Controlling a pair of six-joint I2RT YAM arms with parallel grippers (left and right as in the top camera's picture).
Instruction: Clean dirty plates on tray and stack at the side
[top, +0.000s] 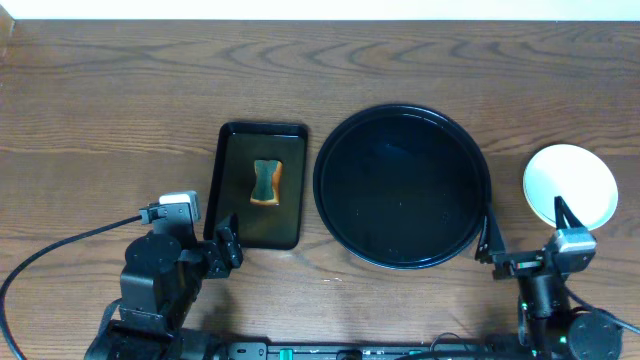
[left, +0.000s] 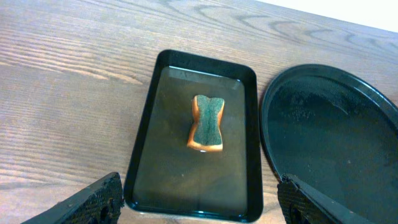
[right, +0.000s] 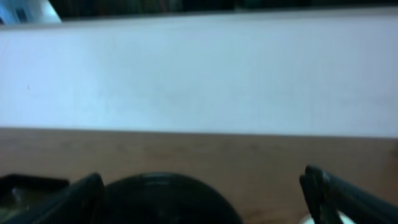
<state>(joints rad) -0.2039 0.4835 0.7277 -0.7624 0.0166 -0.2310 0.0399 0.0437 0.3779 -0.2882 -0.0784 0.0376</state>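
The large round black tray (top: 402, 187) lies in the middle of the table, and no plate shows on it. A pale round plate (top: 570, 184) rests on the bare wood at the tray's right side; I cannot tell whether others lie under it. My right gripper (top: 527, 232) stands open near the front, between the tray's right rim and the plate, holding nothing. In the right wrist view the right gripper (right: 208, 199) frames the tray's dark rim (right: 168, 199). My left gripper (top: 222, 248) is open and empty at the front of the rectangular tray, seen wide apart in the left wrist view (left: 199, 211).
A smaller rectangular black tray (top: 232, 190) holds an orange-and-green sponge (top: 266, 183), also seen as the sponge (left: 208, 122) in the left wrist view. A cable (top: 70, 240) runs over the wood at front left. A white wall (right: 199, 74) bounds the far edge.
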